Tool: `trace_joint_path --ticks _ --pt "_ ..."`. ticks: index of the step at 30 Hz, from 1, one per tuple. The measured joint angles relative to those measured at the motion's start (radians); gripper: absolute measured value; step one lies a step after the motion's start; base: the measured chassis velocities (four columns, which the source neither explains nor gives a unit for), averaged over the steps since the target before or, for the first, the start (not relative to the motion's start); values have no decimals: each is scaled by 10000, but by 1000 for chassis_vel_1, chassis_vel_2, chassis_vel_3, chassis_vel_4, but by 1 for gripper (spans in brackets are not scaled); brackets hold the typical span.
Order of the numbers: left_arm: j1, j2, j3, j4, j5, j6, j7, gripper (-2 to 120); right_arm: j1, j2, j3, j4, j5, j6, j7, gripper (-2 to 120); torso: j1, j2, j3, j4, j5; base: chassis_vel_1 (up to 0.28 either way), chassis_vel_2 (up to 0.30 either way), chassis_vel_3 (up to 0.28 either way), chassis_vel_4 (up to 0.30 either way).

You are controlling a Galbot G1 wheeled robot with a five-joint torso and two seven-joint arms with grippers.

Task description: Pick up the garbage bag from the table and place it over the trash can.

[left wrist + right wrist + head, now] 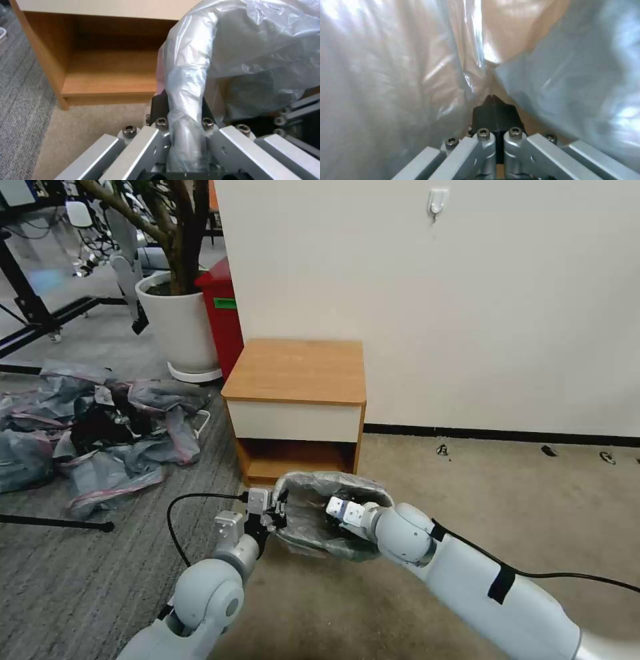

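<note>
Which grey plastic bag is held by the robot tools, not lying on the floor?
The garbage bag before the table, held between left tool and right tool.

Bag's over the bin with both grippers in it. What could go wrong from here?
1. The left gripper is shut on a bunched fold of the garbage bag at the trash can's near-left edge; pulling could tear the thin film or drag it off.
2. The right gripper, shut, sits deep inside the bag; withdrawing may snag plastic and lift the liner.
3. The table stands close behind; a tug could push the bin against it.
</note>
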Motion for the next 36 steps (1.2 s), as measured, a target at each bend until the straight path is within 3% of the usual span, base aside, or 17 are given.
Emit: trace_joint_path --ticks 14,23,28,30,32,33,36 --pt "-134 -60 -25 315 -152 -10 -58 2 -97 -495 106 995 502 5 2 0 0 0 0 1 1 0 0 0 0" --pt "-328 -83 -52 472 -1410 6 -680 2 -592 -1418 877 2679 1283 13 151 0 0 0 0 0 0 0 0 0 0" --pt "-352 18 -90 449 -2335 140 -1095 2 -1408 -2105 2004 3911 1785 33 351 0 0 0 -1 0 0 0 0 0 0" --pt "-347 83 -163 337 -2953 310 -1384 2 -2071 -2297 3026 4354 1989 92 604 0 0 0 -1 -1 0 0 0 0 0" --pt "-320 162 -251 204 -3565 503 -1645 2 -2787 -2138 4140 4539 2165 419 1064 0 0 0 -1 -2 1 0 0 0 0" --pt "-320 162 -251 204 -3565 503 -1645 2 -2787 -2138 4140 4539 2165 419 1064 0 0 0 -1 -2 1 0 0 0 0" --pt "-265 306 -355 -80 -4784 917 -2250 2 -3628 -1553 5633 4624 2685 1150 2224 0 0 0 -1 -1 0 0 0 0 0"
